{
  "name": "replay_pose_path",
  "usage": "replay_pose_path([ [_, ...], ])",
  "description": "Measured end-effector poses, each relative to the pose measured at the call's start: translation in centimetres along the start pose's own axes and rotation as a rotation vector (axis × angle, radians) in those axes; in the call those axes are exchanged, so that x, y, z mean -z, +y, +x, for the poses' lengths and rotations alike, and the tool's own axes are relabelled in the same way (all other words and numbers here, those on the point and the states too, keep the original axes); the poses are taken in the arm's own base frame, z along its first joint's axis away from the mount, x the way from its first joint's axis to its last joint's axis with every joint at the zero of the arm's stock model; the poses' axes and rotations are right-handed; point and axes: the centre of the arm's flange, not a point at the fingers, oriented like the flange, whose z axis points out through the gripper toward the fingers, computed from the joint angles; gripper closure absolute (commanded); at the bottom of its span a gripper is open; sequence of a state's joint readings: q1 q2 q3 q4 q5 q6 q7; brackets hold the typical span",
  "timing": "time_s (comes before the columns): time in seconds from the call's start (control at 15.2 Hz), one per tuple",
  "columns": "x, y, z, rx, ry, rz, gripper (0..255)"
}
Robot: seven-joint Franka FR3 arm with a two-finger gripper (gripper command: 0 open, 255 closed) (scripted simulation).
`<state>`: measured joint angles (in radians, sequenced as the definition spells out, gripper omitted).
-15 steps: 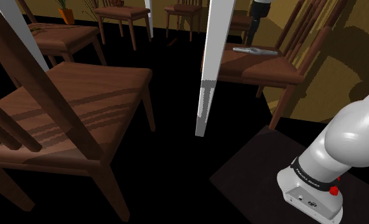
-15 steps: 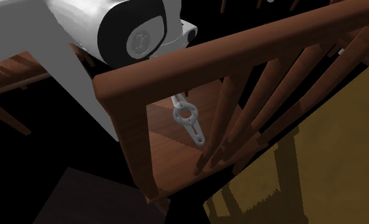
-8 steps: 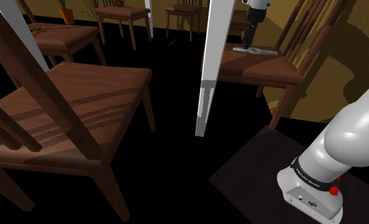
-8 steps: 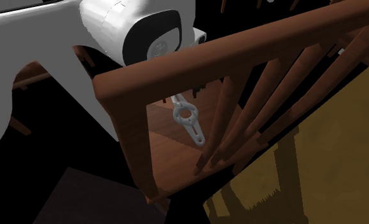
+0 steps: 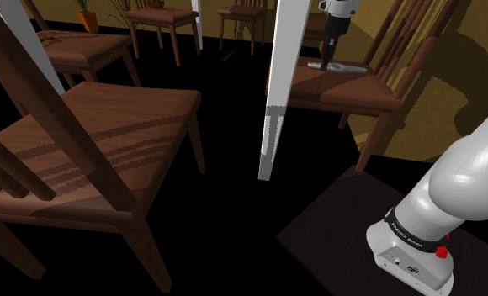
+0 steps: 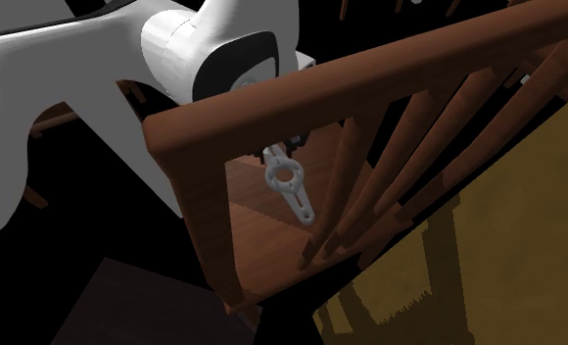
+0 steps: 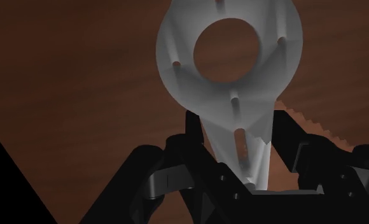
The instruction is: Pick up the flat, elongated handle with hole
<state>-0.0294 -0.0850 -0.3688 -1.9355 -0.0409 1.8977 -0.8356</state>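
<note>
Now at the jaws: you have them parted, one black finger (image 7: 290, 137) on each side of the handle's narrow neck. From the wrist view you cannot tell whether either finger touches it.
Handle: your target is a pale grey, flat handle (image 7: 221, 121) lying on a brown wooden seat. Its wide ring with a large round hole sits just beyond the fingers, with small holes around the ring and down the neck.
Handle, shoulder view: you see the handle (image 5: 343, 67) on the far chair's seat near the top, with the jaws down at its end on that view's left.
Handle, second exterior view: the handle (image 6: 303, 204) shows through the chair back, ring in the middle, one narrow end toward the arm, and the other a strip with holes pointing away.
Chair: brown wood, with a flat seat (image 5: 352, 94) and a slatted back (image 6: 370, 78), standing beside a yellow wall (image 6: 488, 255).
Arm: your white arm (image 5: 474, 168) rises from the dark stand (image 5: 335, 227) at the shoulder view's lower right. In the second exterior view the arm (image 6: 76, 78) bends over the chair back.
Surroundings: a nearer chair (image 5: 108, 134) takes up the shoulder view's left, and a white post (image 5: 278, 84) hangs between it and the far chair, over a black area.
</note>
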Motion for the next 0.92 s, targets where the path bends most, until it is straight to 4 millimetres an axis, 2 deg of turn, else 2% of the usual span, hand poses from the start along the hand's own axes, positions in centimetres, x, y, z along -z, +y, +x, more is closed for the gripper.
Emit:
replay_pose_path([
  [0.46, 0.1, 0.1, 0.0, -0.002, 0.001, -0.004, 255],
  [0.92, 3.1, 0.1, 0.0, -0.004, -0.003, -0.002, 255],
])
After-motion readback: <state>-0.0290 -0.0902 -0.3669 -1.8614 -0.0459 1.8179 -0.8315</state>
